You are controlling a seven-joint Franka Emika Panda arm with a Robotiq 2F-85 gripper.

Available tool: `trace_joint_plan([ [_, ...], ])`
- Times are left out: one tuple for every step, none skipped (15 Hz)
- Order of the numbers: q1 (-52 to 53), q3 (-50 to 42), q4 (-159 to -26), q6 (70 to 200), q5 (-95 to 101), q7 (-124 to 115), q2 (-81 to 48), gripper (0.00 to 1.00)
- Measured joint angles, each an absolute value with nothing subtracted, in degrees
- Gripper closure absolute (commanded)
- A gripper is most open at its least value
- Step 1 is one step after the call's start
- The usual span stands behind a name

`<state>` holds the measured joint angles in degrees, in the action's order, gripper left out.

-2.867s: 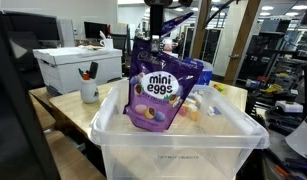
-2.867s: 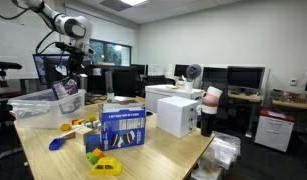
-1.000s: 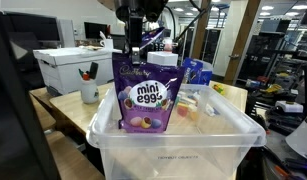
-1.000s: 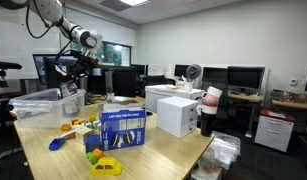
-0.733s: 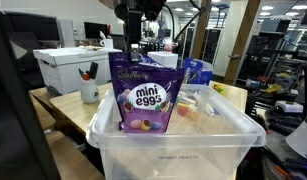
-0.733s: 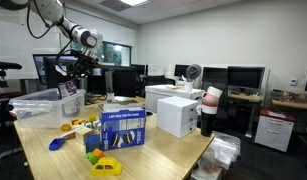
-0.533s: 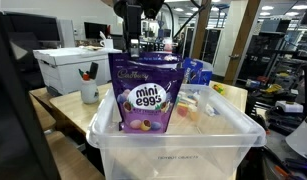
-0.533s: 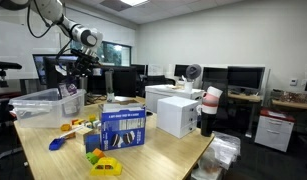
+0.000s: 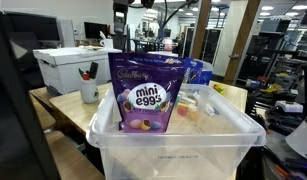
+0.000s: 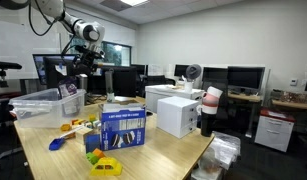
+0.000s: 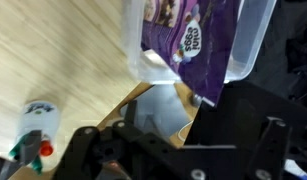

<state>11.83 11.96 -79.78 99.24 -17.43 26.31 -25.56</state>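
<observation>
In an exterior view, the clear plastic storage bin [image 9: 178,155] sits on the light wooden table [image 9: 68,108]. The purple Mini Eggs candy pouch [image 9: 146,95] stands upright inside the bin, against its near wall, with a few coloured, small toy blocks lying on the table beyond the bin. Only the lower tip of the black robot gripper [image 9: 143,6] shows, straight above the bin and clear of the pouch's top edge. A white mug holding pens [image 9: 89,90] stands just outside the bin.

In an exterior view from farther off, the gripper [image 10: 78,62] hangs above the bin [image 10: 38,104], and the pouch [image 10: 68,92] shows as a purple patch at the bin's end below the gripper. A blue printed cardboard box [image 10: 123,128] stands well apart from the bin.

In the wrist view, the gripper's dark fingers [image 11: 88,150] stand wide apart with nothing between them. The pouch [image 11: 188,35] is inside the bin [image 11: 153,68], and the mug [image 11: 38,122] is on the table [image 11: 53,50] outside the bin.
</observation>
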Motion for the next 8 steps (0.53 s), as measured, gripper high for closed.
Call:
trace_joint_plan([
  [11.26, 11.26, -79.04, 102.59, -17.42, 25.21, -25.38, 0.0],
  [10.77, 10.86, -78.75, 104.18, -17.42, 24.69, -25.21, 0.0],
  [9.99, 10.33, -78.6, 106.5, -17.42, 23.98, -24.88, 0.0],
  [9.4, 9.89, -78.59, 108.16, -17.42, 23.52, -24.6, 0.0],
  [8.79, 9.38, -78.68, 109.8, -17.42, 23.0, -24.22, 0.0],
  [7.51, 8.33, -79.35, 113.37, -17.37, 21.77, -23.22, 0.0],
  [7.0, 7.9, -79.77, 114.47, -17.36, 21.52, -22.69, 0.0],
  [6.56, 7.47, -80.46, 116.01, -17.25, 20.96, -22.09, 0.0],
])
